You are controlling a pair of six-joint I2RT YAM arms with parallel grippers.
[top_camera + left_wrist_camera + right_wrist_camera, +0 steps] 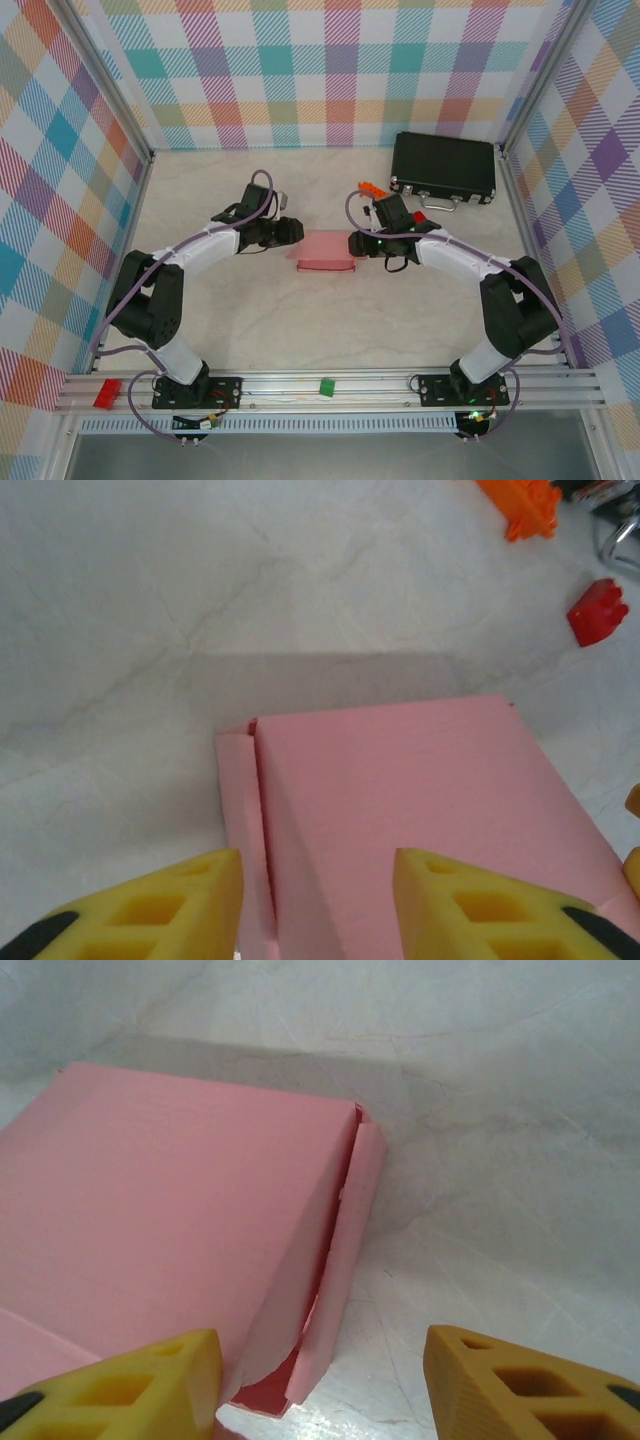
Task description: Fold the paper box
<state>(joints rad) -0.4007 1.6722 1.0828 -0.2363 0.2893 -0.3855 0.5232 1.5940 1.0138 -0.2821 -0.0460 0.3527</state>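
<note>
The pink paper box [324, 250] lies flat on the table between my two grippers, its top panel folded over. My left gripper [292, 232] is at its left end. In the left wrist view the box [400, 810] runs away from the camera, and a narrow side flap [238, 820] stands along its left edge. The left gripper [318, 905] is open, its yellow fingers [170, 905] straddling that edge. My right gripper [354, 243] is at the right end. It [320, 1385] is open around the box's [170, 1220] loose end flap [345, 1260], which stands slightly ajar.
A black case [444, 168] sits at the back right. An orange piece [372, 188] [520, 502] lies to the left of it and a red piece [420, 215] [598, 610] in front of it, near the right arm. Plaid walls enclose the table on three sides.
</note>
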